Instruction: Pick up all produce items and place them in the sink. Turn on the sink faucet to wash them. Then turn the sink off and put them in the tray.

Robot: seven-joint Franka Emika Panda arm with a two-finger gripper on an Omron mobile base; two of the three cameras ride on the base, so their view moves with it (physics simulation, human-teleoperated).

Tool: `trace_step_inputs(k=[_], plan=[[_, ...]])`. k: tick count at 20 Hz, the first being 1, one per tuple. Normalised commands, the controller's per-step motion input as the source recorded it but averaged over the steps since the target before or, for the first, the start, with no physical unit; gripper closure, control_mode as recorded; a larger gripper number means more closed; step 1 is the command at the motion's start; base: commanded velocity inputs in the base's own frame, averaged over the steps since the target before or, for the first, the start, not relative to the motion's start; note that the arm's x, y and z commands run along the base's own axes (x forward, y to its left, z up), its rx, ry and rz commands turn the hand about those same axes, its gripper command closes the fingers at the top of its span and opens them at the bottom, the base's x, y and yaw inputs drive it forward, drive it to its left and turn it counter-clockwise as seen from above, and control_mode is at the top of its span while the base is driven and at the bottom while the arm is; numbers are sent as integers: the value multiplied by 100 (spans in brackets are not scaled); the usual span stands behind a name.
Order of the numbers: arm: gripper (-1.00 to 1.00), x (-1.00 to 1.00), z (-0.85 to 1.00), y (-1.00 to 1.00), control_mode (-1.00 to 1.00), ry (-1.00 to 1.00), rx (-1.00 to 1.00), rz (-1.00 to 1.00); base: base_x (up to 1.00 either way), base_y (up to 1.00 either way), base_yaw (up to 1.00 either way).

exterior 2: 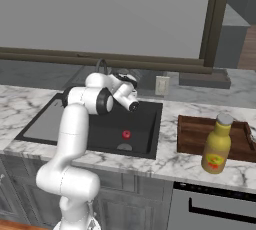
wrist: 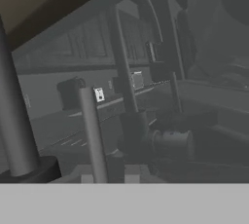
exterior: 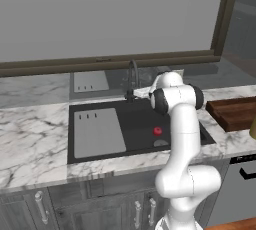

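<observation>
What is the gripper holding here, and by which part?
Nothing lifted: the shut gripper is at the sink faucet's base. A grip there cannot be told. The fruit lies in the sink.

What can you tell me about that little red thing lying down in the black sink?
The red fruit is small, round and glossy, like a tiny apple or tomato. It rests on the floor of the black sink, in its right part, just behind the round drain and apart from the light-grey panel. Nothing holds it.

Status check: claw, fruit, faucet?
Claw shut, up at faucet base. Red fruit loose in sink, near drain. Tray bare; yellow bottle stands before it.
</observation>
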Motion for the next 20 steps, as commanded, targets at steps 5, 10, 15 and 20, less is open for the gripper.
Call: trace_step_inputs(k=[5,10,15,20], plan=[[100,0,8,-50,-100,3,0,0,0,0,0],[100,0,2,-59,-100,7,0,0,0,0,0],[100,0,0,-67,-100,9,0,0,0,0,0],[100,0,0,-73,-100,8,0,0,0,0,0]])
